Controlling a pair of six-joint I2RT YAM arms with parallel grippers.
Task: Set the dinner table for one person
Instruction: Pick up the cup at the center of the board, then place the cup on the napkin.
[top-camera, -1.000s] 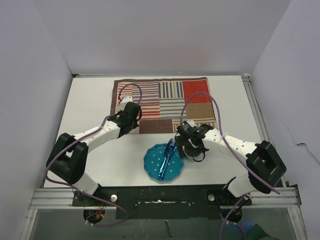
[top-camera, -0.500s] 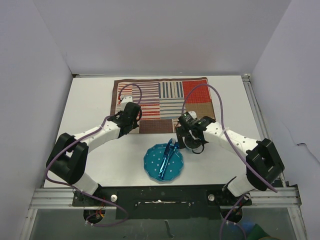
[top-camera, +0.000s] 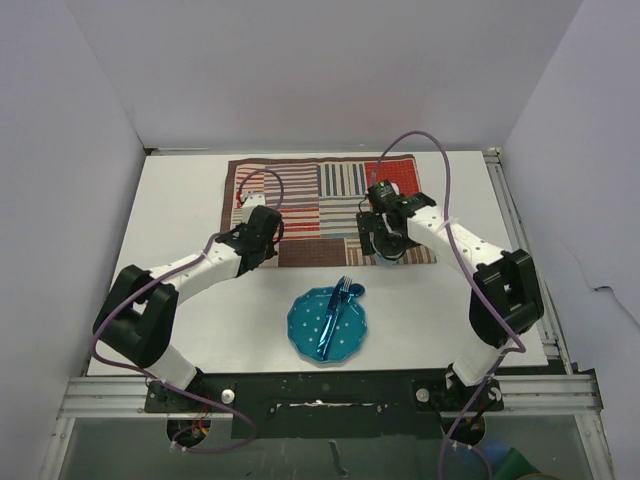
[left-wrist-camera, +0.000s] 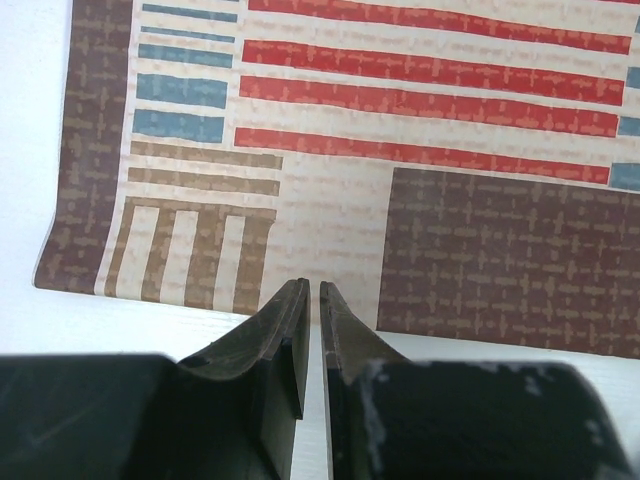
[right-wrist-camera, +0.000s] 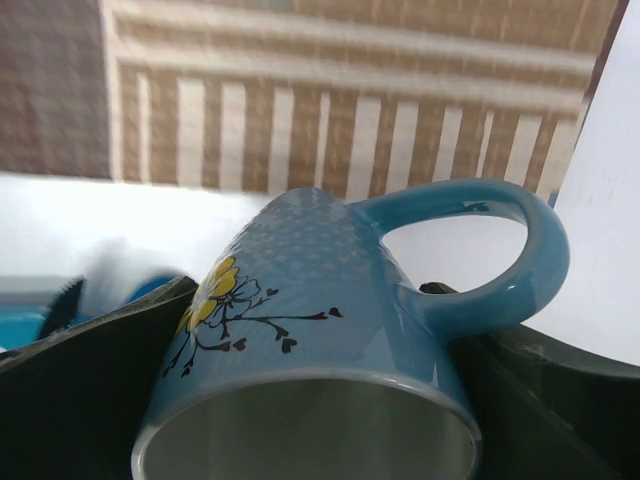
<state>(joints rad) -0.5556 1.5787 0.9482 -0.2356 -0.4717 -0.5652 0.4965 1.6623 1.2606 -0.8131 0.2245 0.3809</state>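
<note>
Fingers on the right (right-wrist-camera: 90, 370) are pinching a blue mug (right-wrist-camera: 300, 290) near the striped mat (left-wrist-camera: 470, 250); left fingers (left-wrist-camera: 275, 335) are hovering almost pressed together at its edge.

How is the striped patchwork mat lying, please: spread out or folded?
Spread out. The mat shows its full rectangle of patches lying flat on the dinner table, with no fold visible.

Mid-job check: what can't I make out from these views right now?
Mug: hidden under the right gripper in the top view; its mouth is cut off by the right wrist view's bottom edge.
Left gripper: how high it hovers is unclear; the left wrist view looks along it.
</note>
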